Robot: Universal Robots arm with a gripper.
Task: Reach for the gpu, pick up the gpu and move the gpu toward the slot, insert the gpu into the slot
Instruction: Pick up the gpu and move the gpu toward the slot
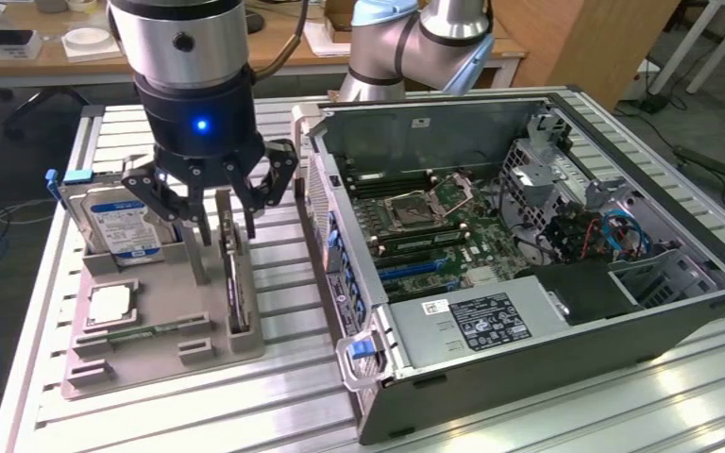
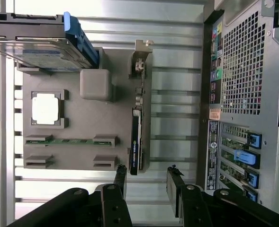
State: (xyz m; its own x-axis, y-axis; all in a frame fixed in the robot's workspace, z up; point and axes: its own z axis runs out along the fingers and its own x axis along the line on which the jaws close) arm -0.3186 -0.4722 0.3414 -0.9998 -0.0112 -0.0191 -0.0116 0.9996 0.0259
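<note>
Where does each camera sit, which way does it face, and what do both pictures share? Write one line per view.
Exterior view: off the arm, raised, looking down at the slatted table, the grey tray and the open computer case; the arm's wrist and open gripper show.
Wrist view: on the wrist, looking straight down past the gripper at the tray; its fingertips show.
Shared: the gpu standing on edge, the hard drive, the processor chip, the tray, the case.

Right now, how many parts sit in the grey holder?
4: hard drive at one end, processor chip beside it, then memory stick; graphics card on edge nearest the case.
</note>
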